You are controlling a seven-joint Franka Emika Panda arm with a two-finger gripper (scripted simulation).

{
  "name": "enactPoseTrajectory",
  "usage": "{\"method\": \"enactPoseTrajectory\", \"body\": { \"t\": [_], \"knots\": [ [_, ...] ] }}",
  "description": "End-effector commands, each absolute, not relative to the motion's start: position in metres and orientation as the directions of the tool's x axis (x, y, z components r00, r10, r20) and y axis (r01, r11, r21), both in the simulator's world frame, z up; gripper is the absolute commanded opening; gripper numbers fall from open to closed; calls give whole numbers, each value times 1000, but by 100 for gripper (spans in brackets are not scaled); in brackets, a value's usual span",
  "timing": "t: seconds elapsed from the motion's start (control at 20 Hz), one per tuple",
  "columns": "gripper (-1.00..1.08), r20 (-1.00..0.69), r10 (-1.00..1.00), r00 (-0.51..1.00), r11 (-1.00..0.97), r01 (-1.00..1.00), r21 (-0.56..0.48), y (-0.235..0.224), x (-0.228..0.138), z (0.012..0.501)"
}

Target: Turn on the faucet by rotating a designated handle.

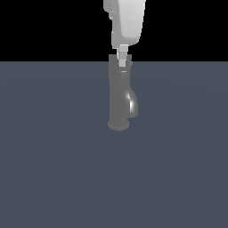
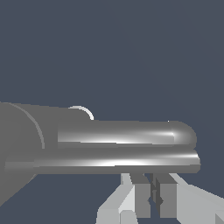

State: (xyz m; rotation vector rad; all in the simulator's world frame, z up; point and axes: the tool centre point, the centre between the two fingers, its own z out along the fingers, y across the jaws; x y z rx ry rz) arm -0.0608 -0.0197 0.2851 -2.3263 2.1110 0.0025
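Observation:
The dark grey faucet [image 1: 118,98] stands upright on the floor in the middle of the exterior view, its short curved spout [image 1: 132,104] on the exterior view's right. My gripper [image 1: 121,60] comes down from above and sits at the faucet's top cap. The handle cannot be made out in the exterior view. In the wrist view the handle [image 2: 113,161] is a straight shiny rod running out from the faucet body [image 2: 22,144], with the rounded spout [image 2: 131,133] behind it. My gripper [image 2: 155,199] is just beside the rod near its free end, fingers [image 2: 141,197] nearly touching, nothing between them.
A flat blue-grey floor [image 1: 53,169] spreads all around the faucet. The white arm link [image 1: 127,20] hangs straight above the faucet against a black background.

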Motion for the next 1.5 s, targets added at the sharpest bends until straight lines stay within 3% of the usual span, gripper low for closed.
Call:
{"method": "enactPoseTrajectory", "body": {
  "t": [0.0,0.5,0.6,1.45],
  "knots": [
    [-100,0,-997,78,-78,-997,-1,-44,-59,285],
    [-100,0,-997,74,-74,-997,0,-91,-53,285],
    [-100,-2,-994,105,-105,-994,0,-70,-51,285],
    [-100,-1,-996,94,-94,-996,0,-99,-21,285]
  ]
}}
